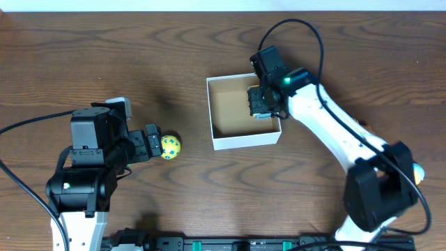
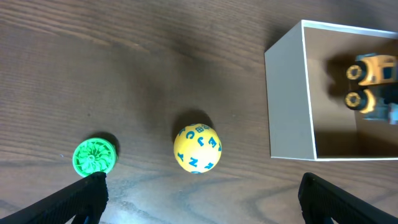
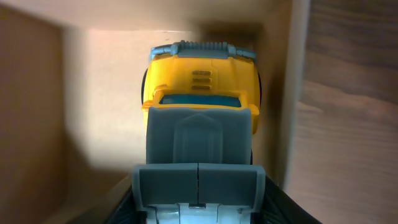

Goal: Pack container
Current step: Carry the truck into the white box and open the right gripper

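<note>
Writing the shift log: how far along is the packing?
Done: nothing is clearly released in the container yet. In hand: the yellow toy truck is inside it, held in the right gripper. Left: the yellow ball, ahead of the left gripper with jaws open, and the green disc nearby both lie outside.

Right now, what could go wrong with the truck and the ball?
1. The truck is held up near the box wall, in the right gripper down inside; lifting out, it might catch the wall and shove the box.
2. The ball is round and loose just ahead of the open left gripper; a nudge could send it rolling.
3. The green disc lies beside that gripper and might get bumped.
</note>
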`<action>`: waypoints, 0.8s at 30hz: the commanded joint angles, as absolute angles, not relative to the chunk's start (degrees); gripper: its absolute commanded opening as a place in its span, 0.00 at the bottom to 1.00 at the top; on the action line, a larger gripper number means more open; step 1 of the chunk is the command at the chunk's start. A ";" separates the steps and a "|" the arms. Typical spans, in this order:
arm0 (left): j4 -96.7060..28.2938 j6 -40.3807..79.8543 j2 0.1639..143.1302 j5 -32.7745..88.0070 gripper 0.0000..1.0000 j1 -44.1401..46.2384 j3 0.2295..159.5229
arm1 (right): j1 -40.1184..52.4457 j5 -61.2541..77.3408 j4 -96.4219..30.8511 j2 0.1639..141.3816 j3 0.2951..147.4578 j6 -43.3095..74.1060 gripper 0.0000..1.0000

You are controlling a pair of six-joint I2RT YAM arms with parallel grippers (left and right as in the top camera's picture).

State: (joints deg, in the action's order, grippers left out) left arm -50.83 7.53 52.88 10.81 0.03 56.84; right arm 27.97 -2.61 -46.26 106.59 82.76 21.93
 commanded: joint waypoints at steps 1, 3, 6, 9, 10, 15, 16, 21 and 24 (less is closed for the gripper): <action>-50.98 7.81 52.73 11.38 0.98 -0.25 57.93 | 27.29 -4.08 -45.71 107.94 83.57 24.23 0.01; -50.98 7.81 52.73 11.38 0.98 -0.25 57.93 | 27.31 -4.10 -45.67 108.25 83.57 24.18 0.01; -50.98 7.81 52.73 11.38 0.98 -0.25 57.93 | 27.62 -4.10 -45.71 108.25 83.57 24.21 0.01; -50.98 7.81 52.73 11.38 0.98 -0.25 57.93 | 27.86 -4.21 -45.58 108.25 83.57 24.71 0.01; -50.98 7.81 52.73 11.38 0.98 -0.25 57.93 | 27.83 -4.62 -45.47 108.25 83.57 25.50 0.01; -51.16 7.81 52.73 11.38 0.98 -0.25 57.93 | 27.40 -5.54 -44.47 108.25 83.57 25.69 0.04; -51.24 7.84 52.73 11.38 0.98 -0.25 57.93 | 27.38 -6.11 -44.47 108.31 83.57 25.69 0.04; -51.40 7.81 52.73 11.38 0.98 -0.25 57.93 | 27.44 -7.53 -43.42 109.67 83.57 25.69 0.03; -51.42 7.81 52.73 11.38 0.98 -0.25 57.93 | 27.44 -7.53 -42.81 110.30 83.57 25.67 0.06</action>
State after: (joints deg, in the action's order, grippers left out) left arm -51.20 7.53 52.88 10.81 0.03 56.84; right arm 27.94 -5.63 -43.24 108.73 82.76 24.62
